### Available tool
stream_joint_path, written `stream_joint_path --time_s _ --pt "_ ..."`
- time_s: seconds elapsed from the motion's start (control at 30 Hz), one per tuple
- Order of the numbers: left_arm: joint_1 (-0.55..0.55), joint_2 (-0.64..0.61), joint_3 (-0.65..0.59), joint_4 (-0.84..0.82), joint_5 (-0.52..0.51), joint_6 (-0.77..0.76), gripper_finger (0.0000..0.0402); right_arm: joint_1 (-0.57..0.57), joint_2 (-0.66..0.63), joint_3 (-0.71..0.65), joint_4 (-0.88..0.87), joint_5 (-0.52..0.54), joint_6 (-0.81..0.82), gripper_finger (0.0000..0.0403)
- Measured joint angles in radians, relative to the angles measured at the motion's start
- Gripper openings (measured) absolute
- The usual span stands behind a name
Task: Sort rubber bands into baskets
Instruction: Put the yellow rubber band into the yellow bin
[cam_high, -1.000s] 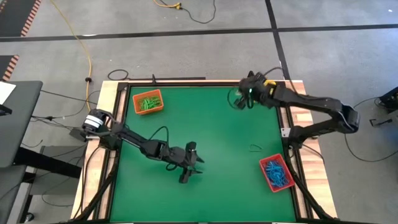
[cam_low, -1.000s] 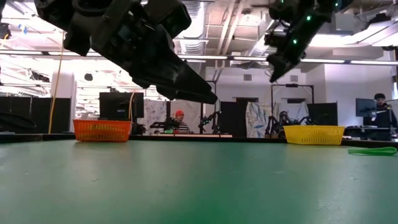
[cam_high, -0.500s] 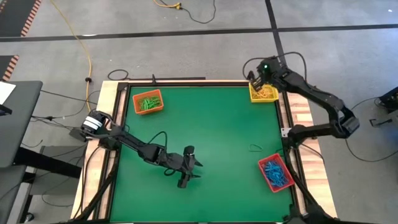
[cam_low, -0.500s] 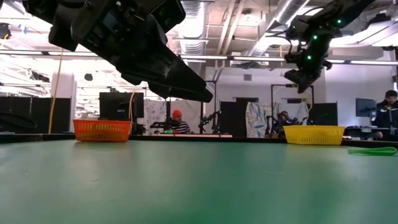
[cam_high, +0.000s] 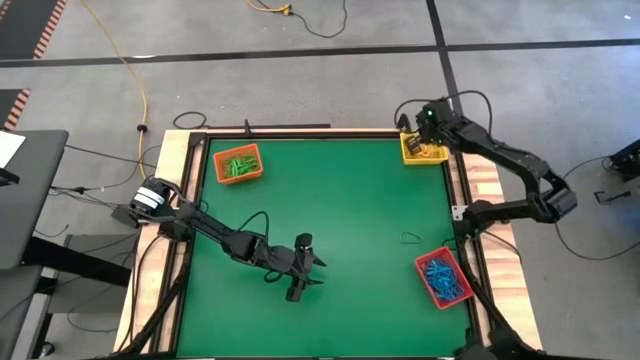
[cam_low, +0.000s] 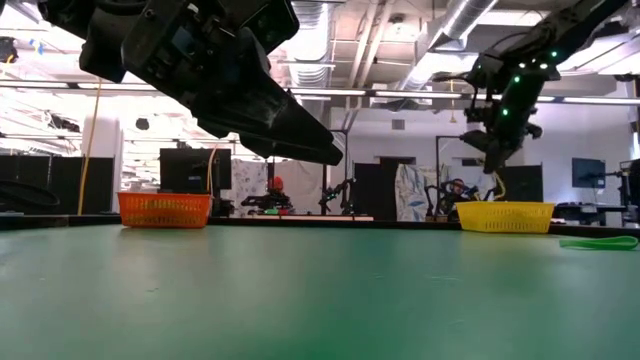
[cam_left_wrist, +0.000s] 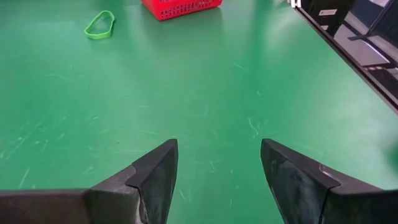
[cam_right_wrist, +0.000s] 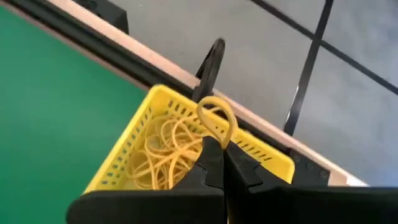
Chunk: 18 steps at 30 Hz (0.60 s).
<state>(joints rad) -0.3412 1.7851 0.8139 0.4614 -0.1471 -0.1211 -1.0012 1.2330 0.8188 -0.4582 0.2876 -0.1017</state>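
Left arm extends low across the near middle, its end effector (cam_high: 303, 272) with fingers (cam_left_wrist: 158, 177) spread wide, holding nothing. Right arm reaches to the far right corner, end effector (cam_right_wrist: 216, 152) pinched closed, angled downward.

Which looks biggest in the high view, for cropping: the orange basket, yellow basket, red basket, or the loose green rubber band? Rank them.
1. red basket
2. orange basket
3. yellow basket, though the right gripper hides part of it, so unsure against the orange one
4. loose green rubber band, clearly smallest
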Motion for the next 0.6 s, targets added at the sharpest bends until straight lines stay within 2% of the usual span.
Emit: stream_joint_path --time_s 0.23,0.6 --pt "-0.001 0.0 0.0 0.0 0.0 -0.008 0.022 -0.004 0.065 -0.051 -0.006 -0.071 0.039 0.0016" --pt "-0.008 0.0 0.0 -0.001 0.0 -0.019 0.022 0.005 0.201 -0.053 0.019 -0.086 0.052 0.0024"
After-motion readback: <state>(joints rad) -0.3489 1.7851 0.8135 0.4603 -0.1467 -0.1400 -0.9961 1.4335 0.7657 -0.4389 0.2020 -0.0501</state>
